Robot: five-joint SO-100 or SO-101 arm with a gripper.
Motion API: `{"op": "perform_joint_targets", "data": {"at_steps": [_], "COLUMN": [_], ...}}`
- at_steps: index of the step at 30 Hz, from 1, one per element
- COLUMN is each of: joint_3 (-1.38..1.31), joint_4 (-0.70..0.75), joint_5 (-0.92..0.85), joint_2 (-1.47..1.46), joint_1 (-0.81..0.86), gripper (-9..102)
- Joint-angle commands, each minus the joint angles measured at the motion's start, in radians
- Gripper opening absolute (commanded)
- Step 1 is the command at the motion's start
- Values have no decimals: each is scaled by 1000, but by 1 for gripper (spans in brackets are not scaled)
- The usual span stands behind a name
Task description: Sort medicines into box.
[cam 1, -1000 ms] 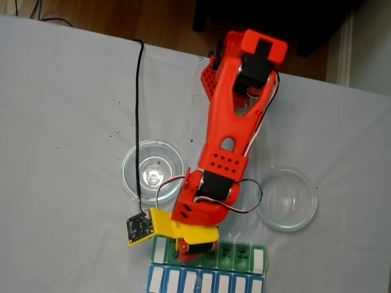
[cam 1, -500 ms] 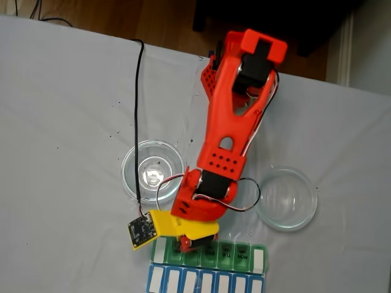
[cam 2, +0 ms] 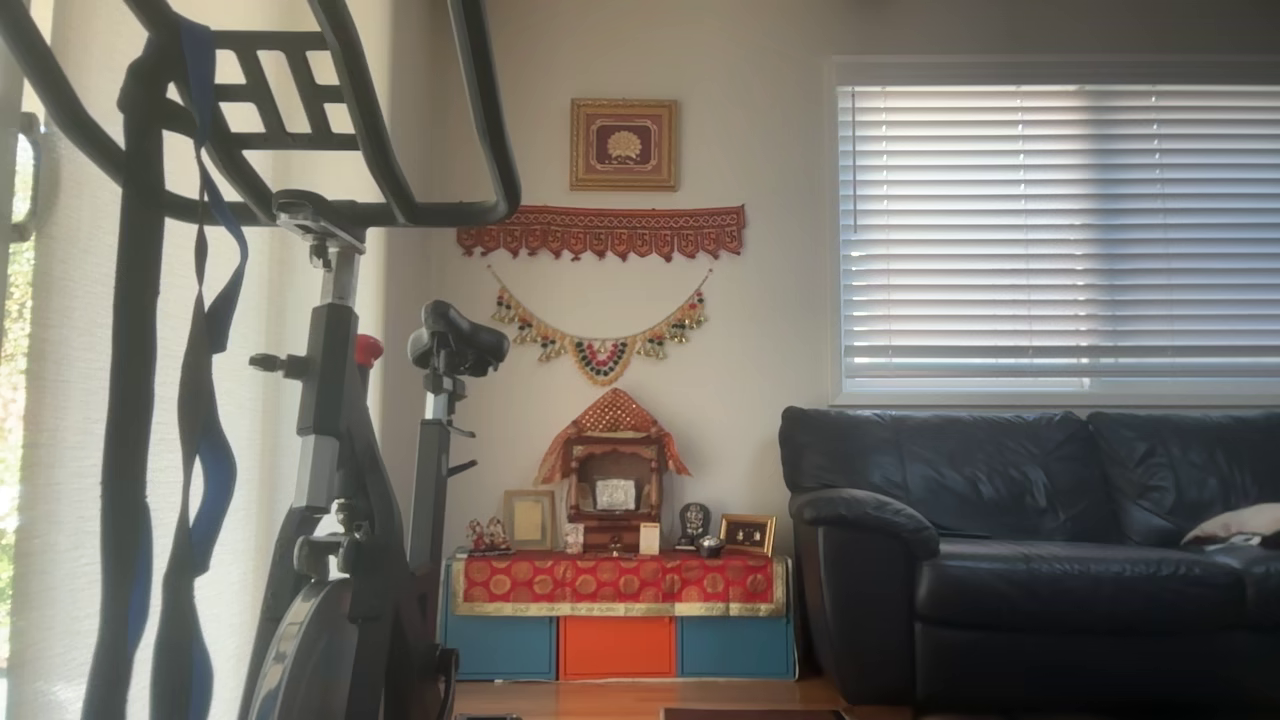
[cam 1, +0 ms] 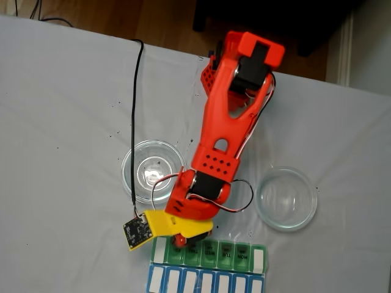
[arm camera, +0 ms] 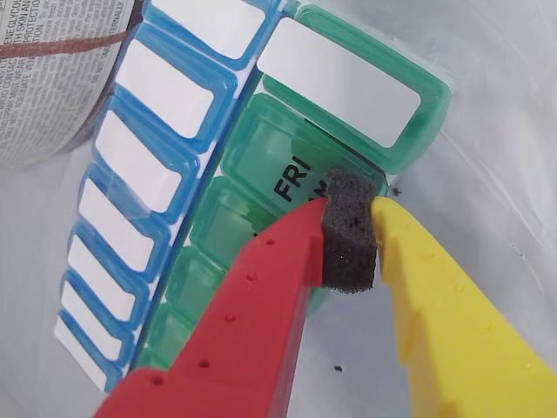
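Gripper (arm camera: pixel 352 235) hanging just over green box (arm camera: pixel 261 183), near FRI lid, by white-label end lid. Red finger (arm camera: pixel 252 305) and yellow finger (arm camera: pixel 444 313) squeezing close on dark foam pad (arm camera: pixel 348 231); no ball showing between them. My guess: arm reaching low here to drop or check pill spot.

Lids looking shut. FRI reading clear in wrist view; fixed view showing MON (cam 1: pixel 242 257), others too small. Blue box row (arm camera: pixel 130 174) touching green one. Two glass dishes (cam 1: pixel 153 171) looking empty. Printed paper (arm camera: pixel 52 70) top left, words too blurry.

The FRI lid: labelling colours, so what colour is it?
Translucent green FRI lid with black lettering, clearest in the wrist view.
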Motion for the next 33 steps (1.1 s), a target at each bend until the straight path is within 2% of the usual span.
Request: {"op": "perform_joint_targets", "data": {"at_steps": [1, 13, 24, 29, 33], "joint_3": [-37, 51, 225, 209, 156], "joint_4": [-26, -80, -218, -179, -126], "joint_5": [-12, -74, -206, -173, -26], "joint_2": [25, 5, 34, 63, 124], "joint_1": [5, -17, -32, -38, -43], "gripper": [1, 1, 1, 1, 1]}}
